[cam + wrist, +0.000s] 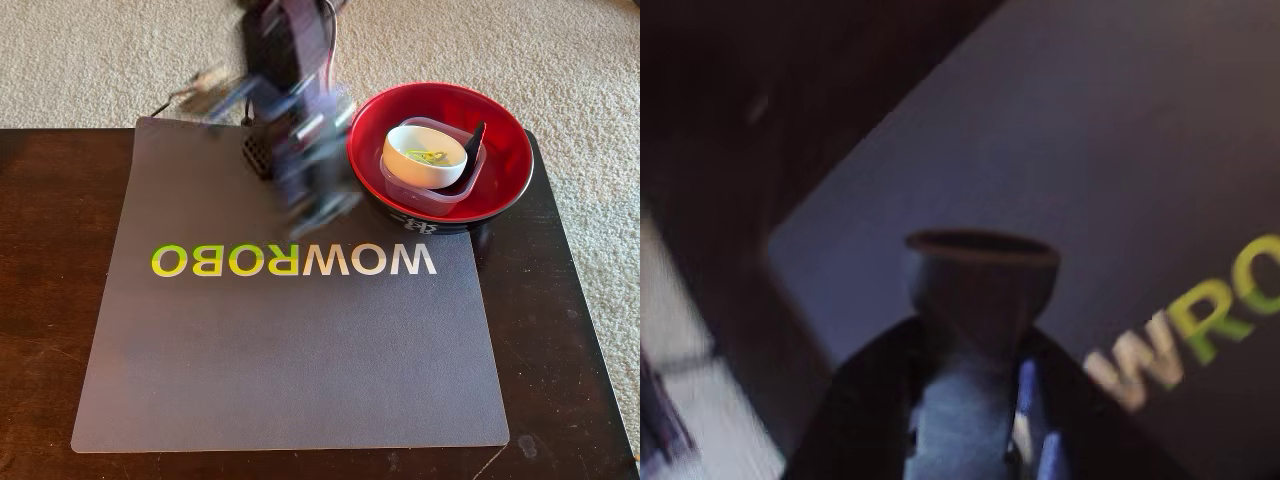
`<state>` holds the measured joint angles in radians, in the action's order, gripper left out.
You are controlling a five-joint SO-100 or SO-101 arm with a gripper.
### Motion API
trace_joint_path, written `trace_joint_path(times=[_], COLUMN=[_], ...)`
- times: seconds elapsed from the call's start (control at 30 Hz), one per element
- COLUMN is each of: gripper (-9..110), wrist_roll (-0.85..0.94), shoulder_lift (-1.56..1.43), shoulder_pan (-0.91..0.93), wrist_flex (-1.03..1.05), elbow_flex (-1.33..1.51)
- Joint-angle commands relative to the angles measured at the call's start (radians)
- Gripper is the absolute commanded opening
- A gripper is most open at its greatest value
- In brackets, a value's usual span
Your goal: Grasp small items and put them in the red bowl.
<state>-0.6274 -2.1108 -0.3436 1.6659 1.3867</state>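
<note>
In the fixed view, the red bowl (440,155) sits on the dark desk (560,330) at the upper right corner of the grey mat (290,350), whose lettering reads reversed. Inside the bowl lies the clear square tub (425,195), the small white dish (424,156) nests in it with yellow-green paper clips (432,155) inside, and one black clip piece (474,137) leans at the dish's right edge. The arm (295,130) stands just left of the bowl, smeared by motion blur; its pincer cannot be made out.

In the wrist view, the pincer (982,290) hangs over the mat, blurred, so I cannot tell whether it is parted or closed. Nothing visible is between its fingers.
</note>
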Motion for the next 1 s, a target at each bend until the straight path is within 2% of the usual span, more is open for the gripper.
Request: trace_joint_path(times=[0.0,0.17,0.3,0.5,0.6,0.8,0.97], gripper=[0,0,0,0,2,20,22], wrist_roll=[0.017,0.011,-0.028,-0.071,-0.064,-0.084,-0.080], shoulder_lift=[-0.186,-0.327,-0.357,-0.327,-0.279,-0.219,-0.245], shoulder_pan=[-0.347,-0.637,-0.735,-0.913,-0.923,-0.847,-0.821], wrist_flex=[0.044,0.043,0.008,-0.006,-0.054,-0.104,-0.121], elbow_flex=[0.038,0.330,0.520,0.649,0.670,0.681,0.681])
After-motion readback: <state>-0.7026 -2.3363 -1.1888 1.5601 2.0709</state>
